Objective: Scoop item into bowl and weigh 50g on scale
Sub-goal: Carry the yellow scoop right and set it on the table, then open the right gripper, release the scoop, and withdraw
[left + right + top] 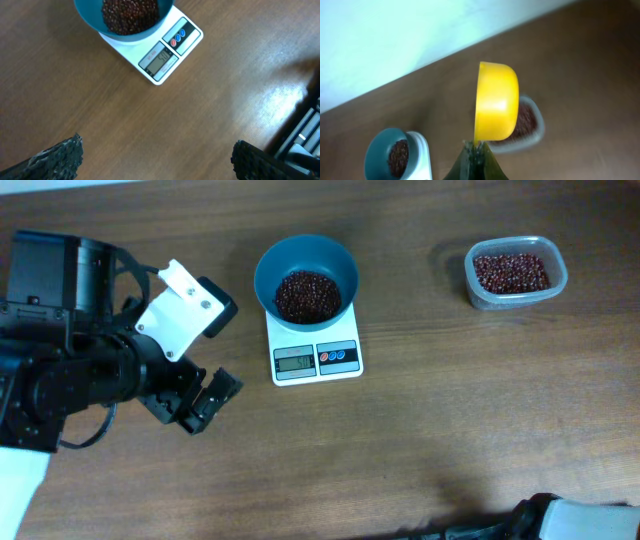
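The blue bowl (306,265) stands on the white scale (317,358) and holds a heap of dark red-brown beans (307,295). In the left wrist view the bowl (90,17) and the scale (165,57) lie at the top, and the display digits read about 50. My left gripper (208,402) hovers open over bare table left of the scale, with its fingertips (65,155) wide apart and nothing between them. My right gripper (476,147) is shut on the handle of a yellow scoop (495,102), held up on edge.
A clear plastic tub (516,272) with more beans sits at the back right, also seen as the tub (532,125) behind the scoop. Part of the right arm (550,520) shows at the table's front edge. The left arm's bulk (70,350) fills the left side.
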You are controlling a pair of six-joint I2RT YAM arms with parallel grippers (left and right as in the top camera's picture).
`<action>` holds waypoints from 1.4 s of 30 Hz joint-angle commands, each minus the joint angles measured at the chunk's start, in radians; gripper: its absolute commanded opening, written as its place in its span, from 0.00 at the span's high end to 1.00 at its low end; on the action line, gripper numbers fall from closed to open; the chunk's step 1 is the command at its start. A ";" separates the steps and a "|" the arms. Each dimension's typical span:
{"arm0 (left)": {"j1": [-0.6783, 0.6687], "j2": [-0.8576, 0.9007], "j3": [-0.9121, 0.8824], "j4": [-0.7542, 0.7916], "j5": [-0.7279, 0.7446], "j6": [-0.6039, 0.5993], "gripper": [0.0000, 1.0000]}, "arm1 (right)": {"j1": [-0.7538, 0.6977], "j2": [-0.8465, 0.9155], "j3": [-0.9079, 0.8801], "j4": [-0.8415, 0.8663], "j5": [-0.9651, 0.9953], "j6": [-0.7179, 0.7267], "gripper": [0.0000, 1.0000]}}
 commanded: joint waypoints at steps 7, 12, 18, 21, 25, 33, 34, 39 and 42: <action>-0.001 -0.006 -0.002 0.000 0.010 -0.002 0.01 | -0.166 -0.060 -0.205 -0.334 -0.103 -0.085 0.96; -0.001 -0.006 -0.002 0.000 0.010 -0.002 0.01 | -0.085 -0.085 -0.613 -0.129 -0.302 -0.085 0.96; -0.001 -0.006 -0.002 0.000 0.010 -0.002 0.01 | -0.084 -0.085 -0.956 0.143 -0.303 -0.085 0.96; -0.001 -0.006 -0.002 0.000 0.010 -0.002 0.01 | -0.084 -0.077 -1.095 0.366 -0.303 -0.085 0.95; -0.001 -0.006 -0.002 0.000 0.010 -0.002 0.01 | -0.084 -0.060 -1.212 0.476 -0.314 -0.070 0.95; -0.001 -0.006 -0.002 0.000 0.010 -0.002 0.01 | -0.084 -0.060 -1.215 0.556 0.035 -0.070 0.01; -0.001 -0.006 -0.002 0.000 0.010 -0.002 0.01 | -0.084 -0.061 -1.215 0.582 0.095 -0.071 0.01; -0.001 -0.006 -0.002 0.000 0.010 -0.002 0.01 | -0.083 -0.061 -1.215 0.672 0.165 -0.070 0.01; -0.001 -0.006 -0.002 0.000 0.010 -0.002 0.01 | -0.083 -0.061 -1.214 0.653 0.259 -0.069 0.01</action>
